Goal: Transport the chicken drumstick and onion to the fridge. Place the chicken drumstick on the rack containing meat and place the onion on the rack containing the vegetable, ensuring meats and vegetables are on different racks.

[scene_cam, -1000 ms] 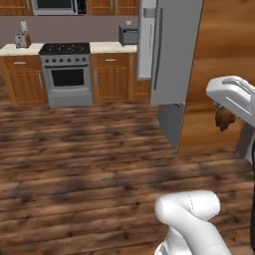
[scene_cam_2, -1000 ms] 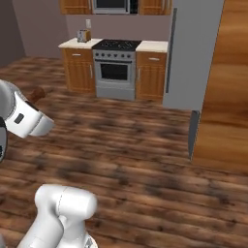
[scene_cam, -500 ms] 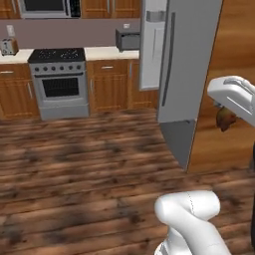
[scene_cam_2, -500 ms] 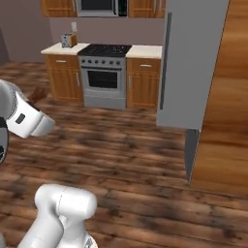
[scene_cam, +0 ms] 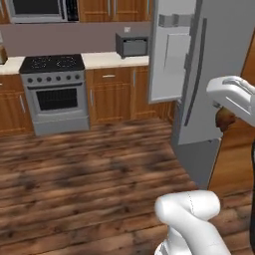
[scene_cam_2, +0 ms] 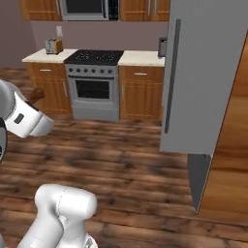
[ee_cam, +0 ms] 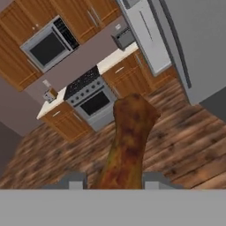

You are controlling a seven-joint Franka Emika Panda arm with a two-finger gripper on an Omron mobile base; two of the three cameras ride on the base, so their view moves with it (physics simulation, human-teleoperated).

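In the hand view the pincer (ee_cam: pixel 114 181) was clamped on the chicken drumstick (ee_cam: pixel 128 141), which rose from bottom centre to mid-frame between the two finger tips (ee_cam: pixel 73 180). In the left base view a brown bit of it showed at the right edge, under the white arm. Beyond lay the wooden floor (scene_cam: pixel 89 169). Farther back, the fridge (scene_cam: pixel 209 74) stood at the upper right, beside the stove (scene_cam: pixel 52 89), the tabletop (scene_cam: pixel 107 60) and the microwave (scene_cam: pixel 42 9) above.

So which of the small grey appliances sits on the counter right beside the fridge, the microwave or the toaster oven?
The toaster oven: the grey box on the pale counter, next to the fridge. The microwave hangs up among the cabinets, above the stove.
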